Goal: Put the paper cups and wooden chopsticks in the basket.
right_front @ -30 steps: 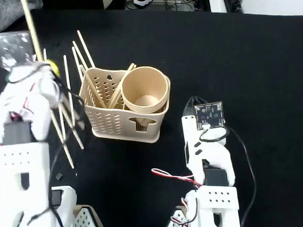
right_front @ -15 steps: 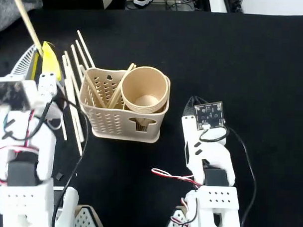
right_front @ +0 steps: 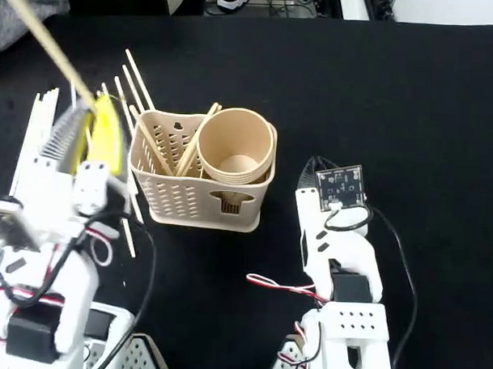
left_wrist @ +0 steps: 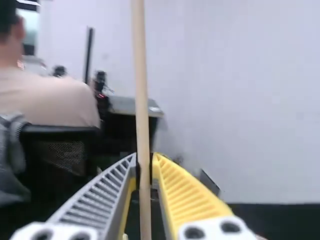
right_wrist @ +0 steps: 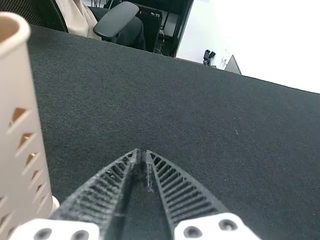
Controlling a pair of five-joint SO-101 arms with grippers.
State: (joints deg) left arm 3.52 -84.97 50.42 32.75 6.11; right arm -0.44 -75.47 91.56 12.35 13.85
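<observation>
**Risk: held chopstick pivoting in the grip or missing the basket.**
Left claw [right_front: 87, 112] is clamped on one wooden chopstick [right_front: 45, 33], raised left of the basket [right_front: 181, 200] that holds the paper cups [right_front: 236, 144]. The long overhang could swing and strike the rim. Loose chopsticks [right_front: 137, 79] lie on the desk [right_front: 379, 92]. Right claw [right_wrist: 142, 161] is closed and empty.

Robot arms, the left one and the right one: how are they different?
The left arm pinches a chopstick in its jaws; the right arm has its jaws shut on nothing. The left arm's jaws are yellow and grey; the right arm's are black. Both sit beside the basket, one on each side.
</observation>
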